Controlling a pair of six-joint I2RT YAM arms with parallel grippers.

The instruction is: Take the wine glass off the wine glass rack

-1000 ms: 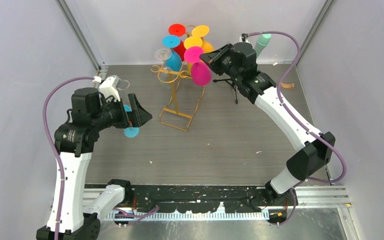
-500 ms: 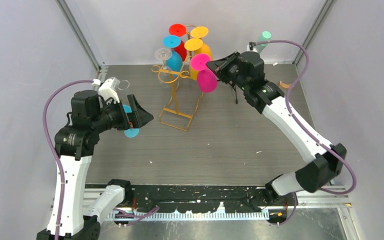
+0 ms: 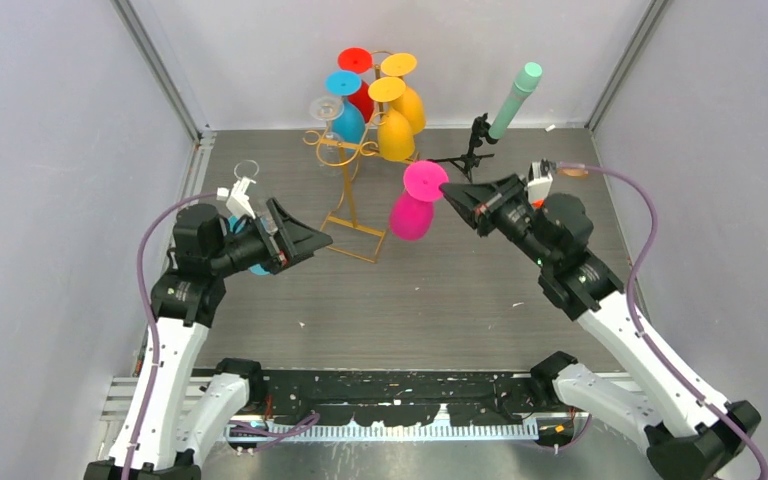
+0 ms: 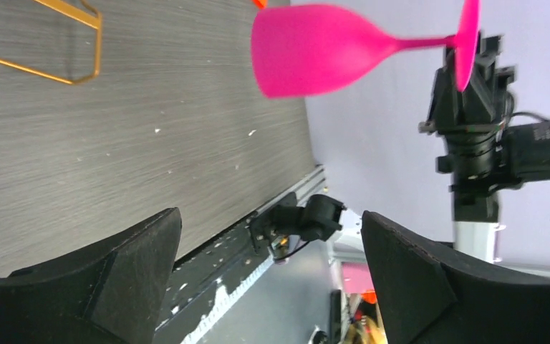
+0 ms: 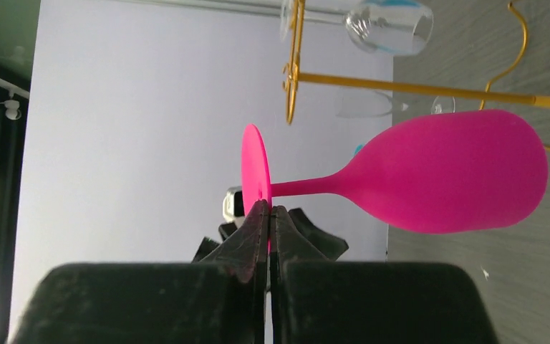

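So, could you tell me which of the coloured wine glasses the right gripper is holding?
The pink wine glass: the right gripper pinches its round foot, clear of the tall gold wire rack, where the yellow glasses, red glass and blue glass hang.

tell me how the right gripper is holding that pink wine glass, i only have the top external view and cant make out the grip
observer: The right wrist view shows the right gripper shut on the opaque pink wine glass by the edge of its flat round foot. The thin disc is pinched between the two black fingertips, and the stem and bowl are untouched.
operator: ok and is the left one holding anything
observer: No. In the left wrist view the left gripper stands wide open, with nothing between its black fingers.
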